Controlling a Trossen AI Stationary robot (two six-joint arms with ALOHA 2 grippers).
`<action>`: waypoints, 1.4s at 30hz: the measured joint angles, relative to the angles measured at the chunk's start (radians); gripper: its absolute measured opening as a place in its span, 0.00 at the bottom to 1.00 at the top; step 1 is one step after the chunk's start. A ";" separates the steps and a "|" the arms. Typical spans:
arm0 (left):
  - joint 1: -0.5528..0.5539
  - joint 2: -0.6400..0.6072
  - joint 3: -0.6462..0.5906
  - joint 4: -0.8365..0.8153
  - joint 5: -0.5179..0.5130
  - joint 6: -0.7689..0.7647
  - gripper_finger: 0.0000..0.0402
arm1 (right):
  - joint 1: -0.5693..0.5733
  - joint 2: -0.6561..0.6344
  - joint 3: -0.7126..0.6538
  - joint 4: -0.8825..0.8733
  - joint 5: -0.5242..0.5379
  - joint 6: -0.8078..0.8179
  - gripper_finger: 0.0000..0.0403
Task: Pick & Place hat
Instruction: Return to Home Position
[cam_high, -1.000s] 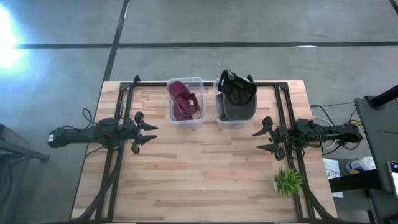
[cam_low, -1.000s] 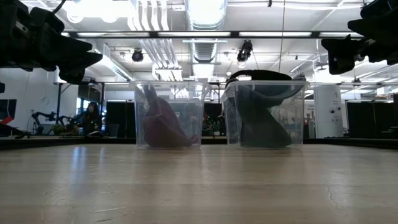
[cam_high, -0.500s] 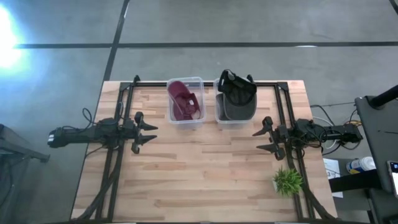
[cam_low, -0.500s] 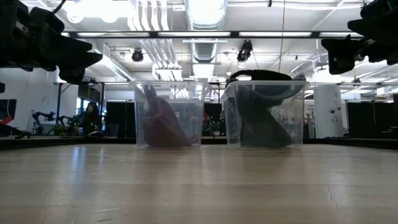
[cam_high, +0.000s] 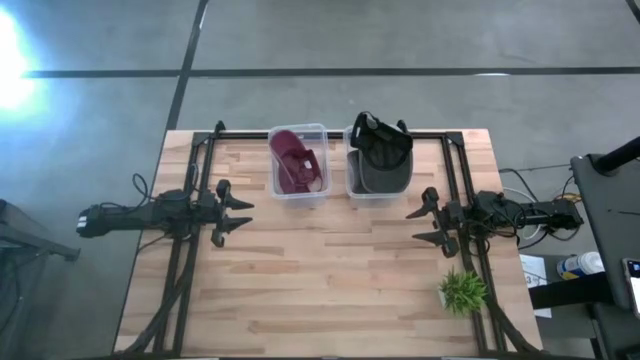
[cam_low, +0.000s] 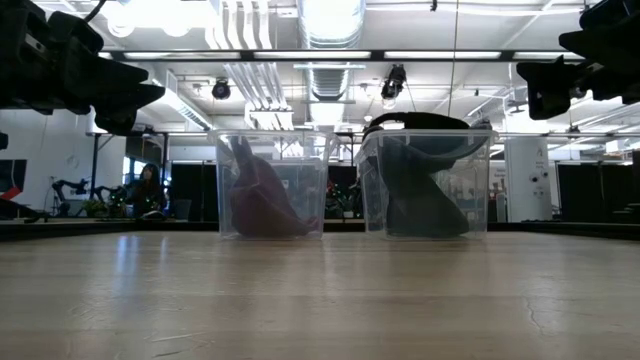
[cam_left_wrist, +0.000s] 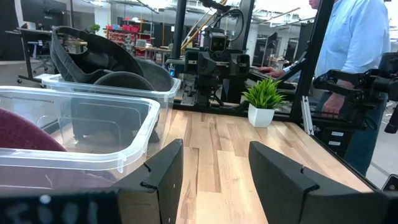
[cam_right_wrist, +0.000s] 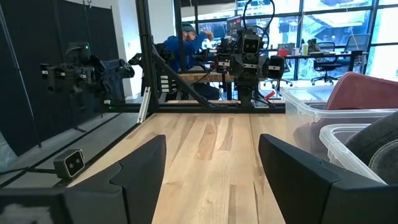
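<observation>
A maroon hat (cam_high: 296, 164) sits inside the left clear bin (cam_high: 279, 190); the low view also shows the maroon hat (cam_low: 262, 200). A black-and-grey hat (cam_high: 380, 152) fills the right clear bin (cam_high: 351, 190), its crown rising above the rim (cam_low: 425, 122). My left gripper (cam_high: 243, 216) hovers open above the table's left part, fingers pointing right; its wrist view shows the left gripper (cam_left_wrist: 214, 174). My right gripper (cam_high: 415, 226) hovers open at the right, fingers pointing left; its wrist view shows the right gripper (cam_right_wrist: 211, 174). Neither touches anything.
A small potted plant (cam_high: 462, 291) stands near the table's right near corner. Black frame rails (cam_high: 196, 170) run along the table's left and right sides. A person in a light blue shirt (cam_left_wrist: 364, 56) stands beyond the table's right edge. Bare wood (cam_high: 330, 270) lies between the grippers.
</observation>
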 joint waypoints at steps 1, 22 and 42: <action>0.000 0.000 0.000 0.000 0.000 0.000 0.44 | 0.000 0.000 0.000 0.000 0.000 0.001 0.63; 0.001 0.000 0.000 0.000 0.000 0.000 0.44 | 0.000 0.000 0.000 0.000 0.000 0.000 0.63; 0.001 0.000 0.000 0.000 0.000 0.000 0.44 | 0.000 0.000 0.000 0.000 0.000 0.000 0.63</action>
